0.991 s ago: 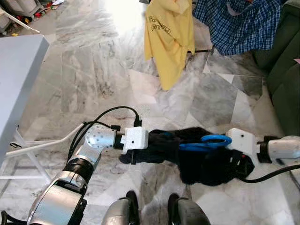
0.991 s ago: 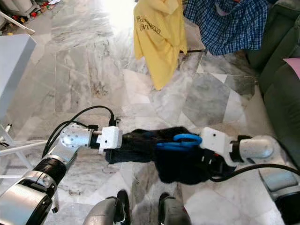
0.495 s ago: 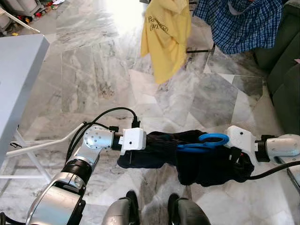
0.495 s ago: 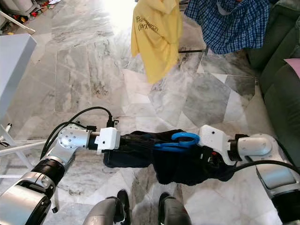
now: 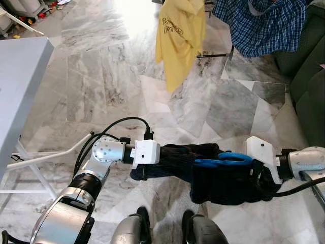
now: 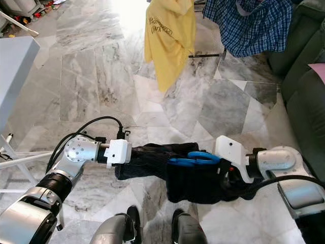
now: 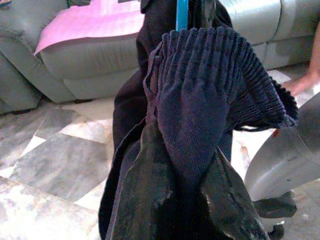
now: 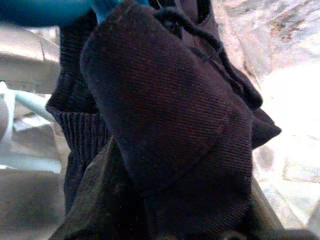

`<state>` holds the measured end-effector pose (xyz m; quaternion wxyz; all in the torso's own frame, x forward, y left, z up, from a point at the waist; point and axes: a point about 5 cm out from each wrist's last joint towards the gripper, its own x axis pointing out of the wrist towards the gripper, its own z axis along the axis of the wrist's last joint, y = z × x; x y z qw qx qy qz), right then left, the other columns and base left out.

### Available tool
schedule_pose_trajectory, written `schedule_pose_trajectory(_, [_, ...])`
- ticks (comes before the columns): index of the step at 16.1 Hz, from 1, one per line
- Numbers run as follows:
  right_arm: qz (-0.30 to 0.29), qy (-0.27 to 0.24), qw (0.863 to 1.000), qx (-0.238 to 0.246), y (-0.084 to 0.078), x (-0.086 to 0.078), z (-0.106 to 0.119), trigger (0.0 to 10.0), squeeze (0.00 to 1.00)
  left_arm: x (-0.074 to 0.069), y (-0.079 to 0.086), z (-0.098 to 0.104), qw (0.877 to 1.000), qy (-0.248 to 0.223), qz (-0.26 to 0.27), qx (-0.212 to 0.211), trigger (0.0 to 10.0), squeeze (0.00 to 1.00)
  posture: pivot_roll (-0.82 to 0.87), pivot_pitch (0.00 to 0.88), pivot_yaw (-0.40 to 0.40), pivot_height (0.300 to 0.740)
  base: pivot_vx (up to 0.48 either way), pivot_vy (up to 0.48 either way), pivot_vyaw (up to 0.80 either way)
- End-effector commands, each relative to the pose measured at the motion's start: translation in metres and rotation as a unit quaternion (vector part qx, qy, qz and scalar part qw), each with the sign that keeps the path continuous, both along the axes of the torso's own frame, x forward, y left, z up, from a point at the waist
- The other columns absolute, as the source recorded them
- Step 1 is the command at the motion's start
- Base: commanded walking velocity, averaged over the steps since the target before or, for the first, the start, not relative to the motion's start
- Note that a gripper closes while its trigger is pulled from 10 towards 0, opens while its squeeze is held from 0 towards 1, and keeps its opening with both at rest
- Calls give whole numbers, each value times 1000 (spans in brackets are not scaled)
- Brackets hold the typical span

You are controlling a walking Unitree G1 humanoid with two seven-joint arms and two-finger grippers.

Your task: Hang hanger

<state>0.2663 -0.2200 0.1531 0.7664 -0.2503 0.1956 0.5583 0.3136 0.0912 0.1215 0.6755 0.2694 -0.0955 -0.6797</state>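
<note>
Far left: a grey table edge over white legs. Below it, shiny marble floor.

Next, the left gripper, out in front of the robot, low, pointing right. Two black fingers pinched tight on the ribbed edge of a dark blue garment.

In the middle, that dark blue garment bunched up between both arms, held above the floor. On top of it, a blue hanger, lying across the cloth near the right arm.

Further back, a yellow shirt hanging down, and just right of it a blue checked shirt.

On the right, the right gripper buried in the dark cloth, clamped on a thick fold of it.

Far right, a dark green sofa.
</note>
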Motion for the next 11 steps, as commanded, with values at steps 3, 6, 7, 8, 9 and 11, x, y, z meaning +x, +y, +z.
schedule_pose_trajectory(3, [45, 27, 999, 12, 14, -10, -7, 0, 0, -1, -15, 10, 999, -25, -11, -45, 0, 0, -217, 268, 81, 740, 0, 0, 0])
schedule_pose_trajectory(6, [42, 39, 998, -5, 10, -14, -12, 0, 0, 1, -13, 11, 999, -25, -5, -47, 0, 0, -218, 268, 80, 740, 0, 0, 0])
schedule_pose_trajectory(7, [42, 40, 998, -6, 10, -14, -13, 0, 0, 1, -13, 11, 999, -26, -4, -47, 0, 0, -218, 268, 81, 740, 0, 0, 0])
schedule_pose_trajectory(8, [34, 35, 999, -5, 9, -14, -13, 0, 0, 2, -12, 12, 999, -27, 0, -46, 0, 0, -218, 267, 82, 740, 0, 0, 0])
schedule_pose_trajectory(9, [24, 28, 999, 0, 9, -12, -13, 0, 0, 3, -12, 12, 999, -27, 5, -47, 0, 0, -219, 266, 81, 740, 0, 0, 0])
schedule_pose_trajectory(11, [12, 14, 1000, 4, 10, -9, -12, 0, 0, 5, -11, 11, 998, -28, 21, -50, 0, 0, -220, 266, 81, 740, 0, 0, 0])
